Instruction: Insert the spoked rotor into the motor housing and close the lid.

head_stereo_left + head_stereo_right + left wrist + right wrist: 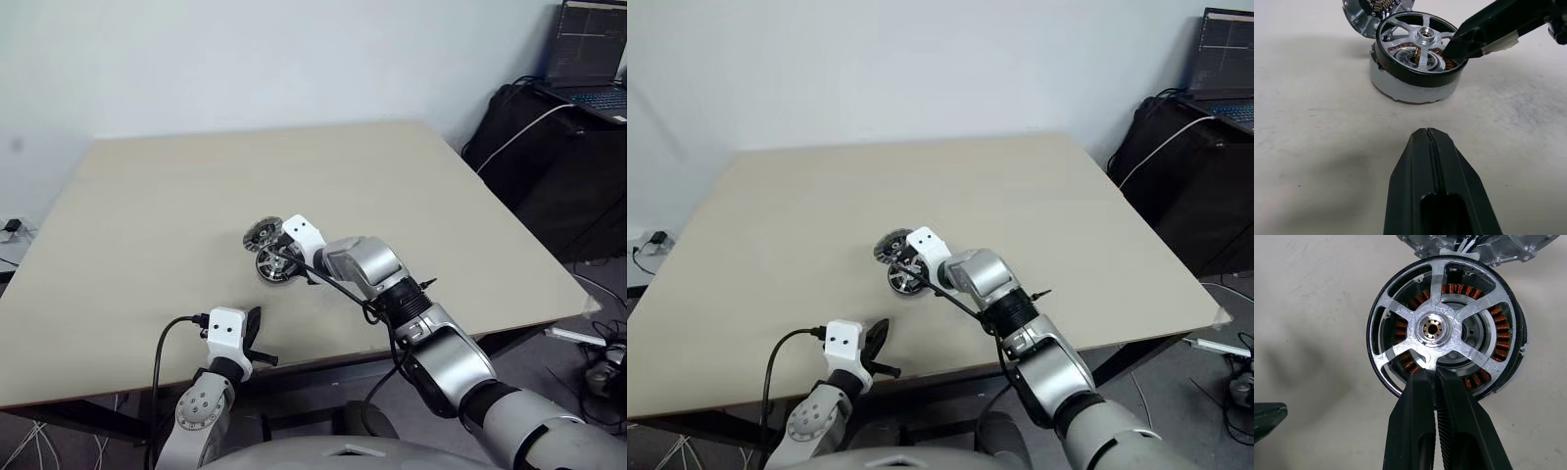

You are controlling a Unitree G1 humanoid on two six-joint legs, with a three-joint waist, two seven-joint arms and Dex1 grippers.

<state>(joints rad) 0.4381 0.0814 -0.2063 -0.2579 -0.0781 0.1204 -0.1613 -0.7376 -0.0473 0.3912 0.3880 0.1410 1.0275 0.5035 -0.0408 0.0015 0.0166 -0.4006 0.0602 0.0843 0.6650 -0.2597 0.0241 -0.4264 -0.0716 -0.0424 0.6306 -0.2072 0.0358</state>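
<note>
One laptop (591,61) beyond table (196,196).

Motor housing (275,266) on counter (176,215), centre of frame. Spoked rotor (1442,333) sits tilted in housing top, not fully seated. Lid (262,234) just behind housing, upper left of it, touching. Right hand (1436,382) at rotor's right rim. Left hand (254,329) lower left, near counter's front edge, apart from housing.

Spoked rotor (1442,330) shiny metal; table (176,196) matt, smooth.
</note>
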